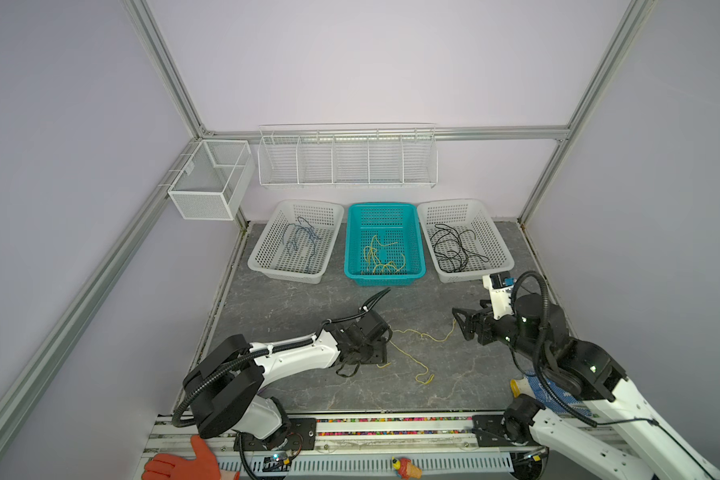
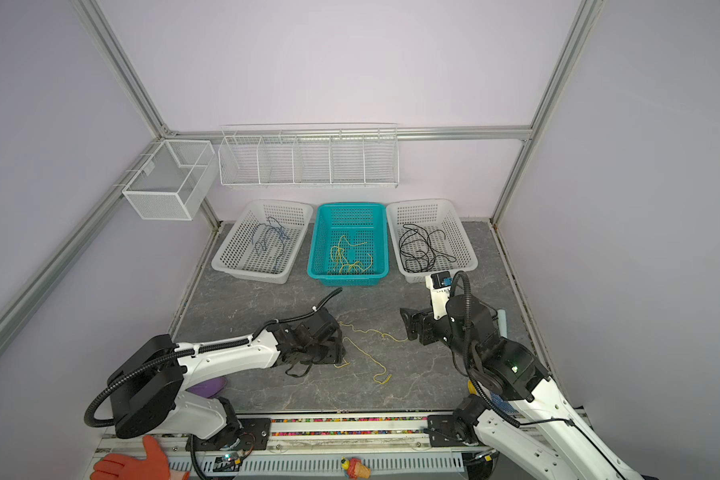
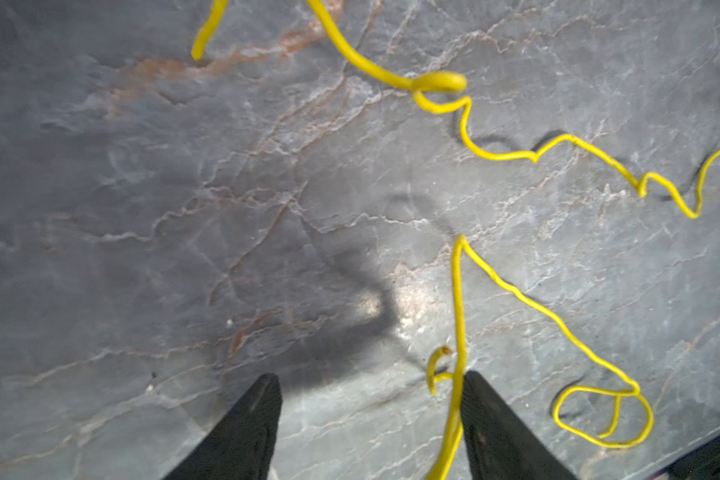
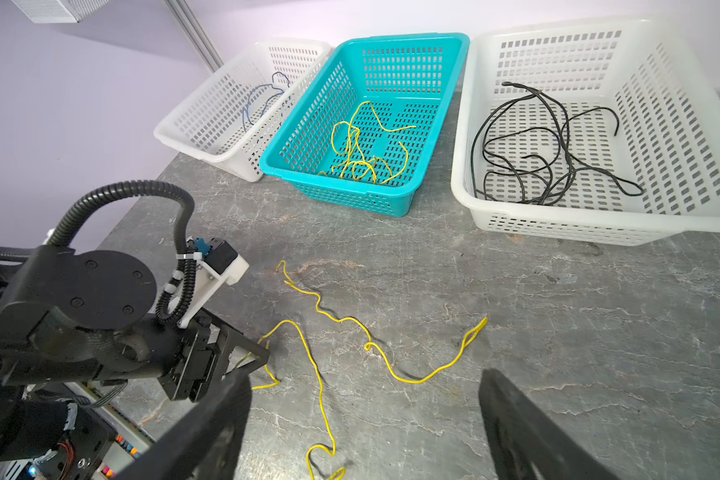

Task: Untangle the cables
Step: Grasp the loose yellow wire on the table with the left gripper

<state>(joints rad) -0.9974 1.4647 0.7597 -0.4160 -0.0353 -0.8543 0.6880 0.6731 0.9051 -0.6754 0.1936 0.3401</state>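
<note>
Two loose yellow cables (image 1: 433, 337) (image 2: 375, 332) lie apart on the grey marble table between my grippers. My left gripper (image 1: 381, 362) (image 3: 368, 378) is low over their left ends with its jaws apart. One yellow strand (image 3: 458, 299) runs between the fingers, close against one of them. My right gripper (image 1: 460, 324) (image 4: 364, 376) hovers open just right of the cables' far end (image 4: 474, 328), holding nothing. Blue cables (image 1: 304, 241), more yellow cables (image 1: 381, 257) and black cables (image 1: 454, 249) lie in three baskets at the back.
In a row along the back wall stand a white basket (image 1: 258, 266), a teal basket (image 1: 385, 205) and another white basket (image 1: 501, 245). White wire racks (image 1: 346, 158) hang above them. An orange glove (image 1: 188, 461) and a small toy (image 1: 406, 467) lie at the front rail.
</note>
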